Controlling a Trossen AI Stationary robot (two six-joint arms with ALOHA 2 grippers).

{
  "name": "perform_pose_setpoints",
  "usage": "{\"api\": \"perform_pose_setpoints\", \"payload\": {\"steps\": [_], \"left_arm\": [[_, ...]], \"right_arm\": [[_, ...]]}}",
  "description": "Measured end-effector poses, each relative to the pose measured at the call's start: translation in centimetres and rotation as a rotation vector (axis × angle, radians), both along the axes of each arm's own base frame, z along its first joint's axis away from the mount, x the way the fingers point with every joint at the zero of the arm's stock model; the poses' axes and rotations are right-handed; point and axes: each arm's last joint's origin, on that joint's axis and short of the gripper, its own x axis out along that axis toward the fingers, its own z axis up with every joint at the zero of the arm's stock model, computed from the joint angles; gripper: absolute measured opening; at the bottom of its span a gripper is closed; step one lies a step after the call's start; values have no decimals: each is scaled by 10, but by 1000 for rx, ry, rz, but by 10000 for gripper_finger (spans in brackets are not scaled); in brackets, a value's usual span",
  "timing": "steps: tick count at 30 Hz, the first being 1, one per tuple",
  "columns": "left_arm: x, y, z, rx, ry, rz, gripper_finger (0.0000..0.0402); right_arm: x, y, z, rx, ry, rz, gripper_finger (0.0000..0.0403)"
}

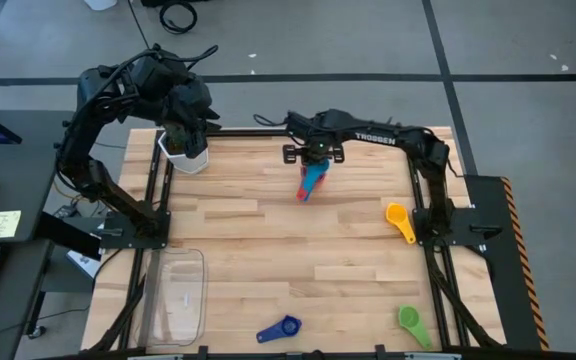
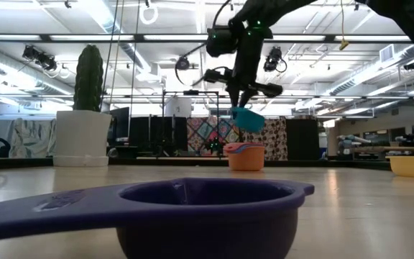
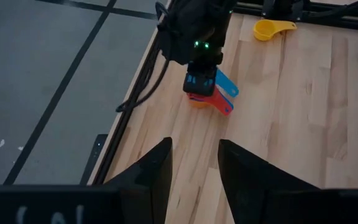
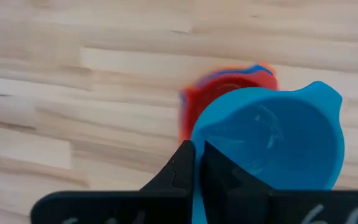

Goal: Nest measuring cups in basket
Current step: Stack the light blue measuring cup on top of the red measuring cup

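My right gripper (image 1: 314, 158) hangs over the far middle of the table, shut on a light blue measuring cup (image 2: 249, 119). That cup is in the air just above a stack of nested orange, blue and red cups (image 2: 244, 156) standing on the wood, whose red handle (image 3: 224, 106) sticks out sideways. Three more cups lie on the table: a yellow one (image 1: 400, 220) near the right edge, a green one (image 1: 413, 322) at the near right and a dark blue one (image 1: 280, 328) at the near edge. The clear basket (image 1: 178, 295) sits at the near left. My left gripper (image 3: 194, 163) is open, up by the far left corner. My right gripper (image 4: 196, 152) pinches the light blue cup's side wall at the rim (image 4: 199, 193) between its two fingers, one inside the bowl and one outside. The fingers come from above, pointing down. The cup hangs lifted clear, mouth up and slightly tilted, over the stack of nested cups.
A white pot with a green cactus (image 1: 186, 150) stands at the far left corner, under my left arm. Black frame rails (image 1: 153, 230) run along the table's left and right sides. Bare wood lies between the basket and the cups.
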Motion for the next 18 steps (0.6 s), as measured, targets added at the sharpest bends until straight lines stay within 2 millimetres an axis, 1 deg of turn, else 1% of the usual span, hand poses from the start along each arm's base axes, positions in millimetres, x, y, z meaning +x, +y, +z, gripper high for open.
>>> {"api": "perform_pose_setpoints", "payload": {"steps": [5, 15, 18], "left_arm": [[0, 0, 0, 0, 0, 0, 135], [0, 0, 0, 0, 0, 0, 135], [0, 0, 0, 0, 0, 0, 135]], "right_arm": [[-3, 1, -12, -3, 36, -5, 13], [2, -3, -12, -50, -10, 18, 13], [4, -4, -16, -46, -1, 19, 13]]}}
